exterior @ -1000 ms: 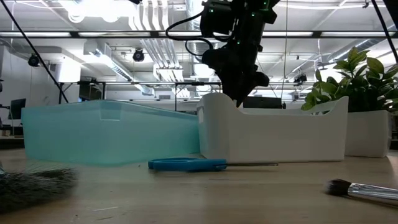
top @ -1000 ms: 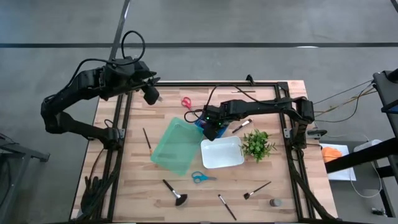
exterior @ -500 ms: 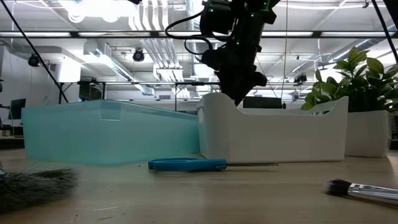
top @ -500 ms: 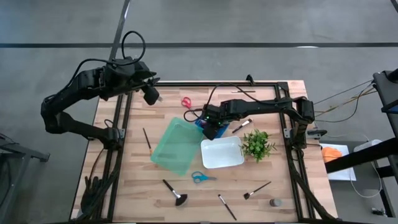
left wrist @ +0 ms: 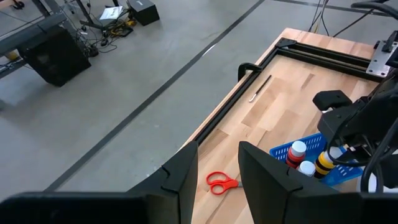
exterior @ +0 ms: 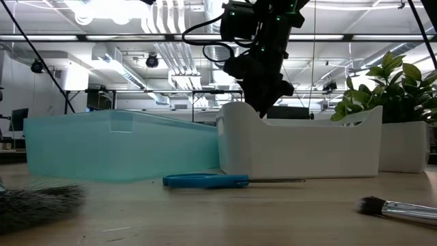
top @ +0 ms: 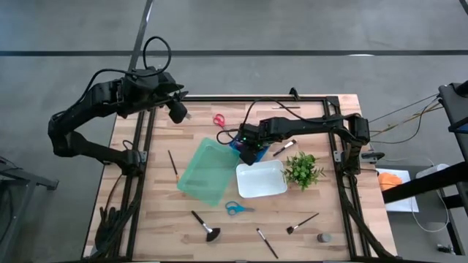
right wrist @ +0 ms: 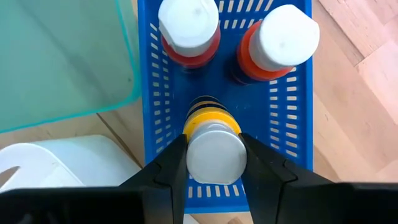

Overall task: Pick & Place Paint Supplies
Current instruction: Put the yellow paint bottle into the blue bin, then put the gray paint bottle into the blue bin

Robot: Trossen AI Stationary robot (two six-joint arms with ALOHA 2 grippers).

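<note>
A blue basket [right wrist: 224,93] near the table's middle holds three paint bottles. My right gripper [right wrist: 214,158] hangs over it, pointing down, shut on the white-capped yellow-banded bottle [right wrist: 211,118]. Two red bottles [right wrist: 189,31] [right wrist: 277,43] stand beyond it. My left gripper [left wrist: 217,152] hovers open and empty above the table's far left corner, with red scissors [left wrist: 221,182] lying below it. Blue scissors [top: 235,208] and several dark-handled brushes [top: 173,162] [top: 206,226] [top: 302,223] lie flat on the wood. My right gripper pinches the yellow-banded bottle's white cap [right wrist: 214,177] between its two fingers, one on each side. The fingers come from above, pointing steeply down. The bottle stays upright inside the blue basket [left wrist: 292,152]; whether its base is off the basket floor I cannot tell.
A teal bin [top: 207,172] and a white bin [top: 261,179] sit just near of the basket, a leafy plant [top: 302,169] to their right. A brush [top: 284,148] lies right of the basket. Black frame rails [top: 142,146] run along the table's sides.
</note>
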